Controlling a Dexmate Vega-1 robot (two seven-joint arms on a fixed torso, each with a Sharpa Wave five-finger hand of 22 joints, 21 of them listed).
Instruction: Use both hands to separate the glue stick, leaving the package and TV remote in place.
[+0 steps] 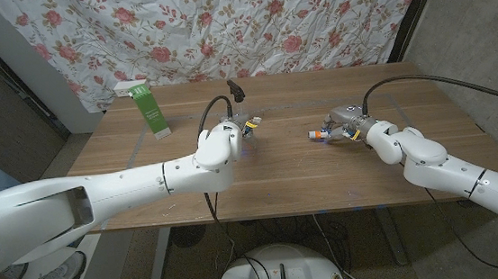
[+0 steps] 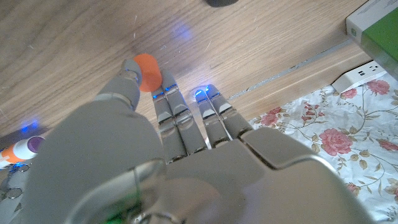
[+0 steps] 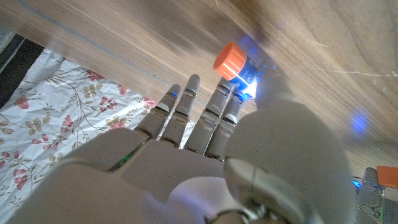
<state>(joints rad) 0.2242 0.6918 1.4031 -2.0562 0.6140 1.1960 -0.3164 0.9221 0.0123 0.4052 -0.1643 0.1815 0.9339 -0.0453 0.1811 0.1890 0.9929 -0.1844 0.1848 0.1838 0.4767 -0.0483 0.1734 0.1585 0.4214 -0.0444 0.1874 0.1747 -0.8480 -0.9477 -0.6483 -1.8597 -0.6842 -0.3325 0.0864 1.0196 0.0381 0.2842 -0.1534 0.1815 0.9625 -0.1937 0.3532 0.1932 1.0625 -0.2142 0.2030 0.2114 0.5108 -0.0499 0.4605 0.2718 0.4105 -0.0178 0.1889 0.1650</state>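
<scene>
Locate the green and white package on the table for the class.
In the head view, the green and white package stands at the table's far left, near the floral curtain, beyond the left arm.

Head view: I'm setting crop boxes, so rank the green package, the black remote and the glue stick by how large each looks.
1. green package, clearly largest.
2. and 3. black remote and glue stick: both look small, and the right robot hand hides part of the stick, so no ranking.

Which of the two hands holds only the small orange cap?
The left hand: it pinches the orange cap, while the right hand holds the stick body.
</scene>
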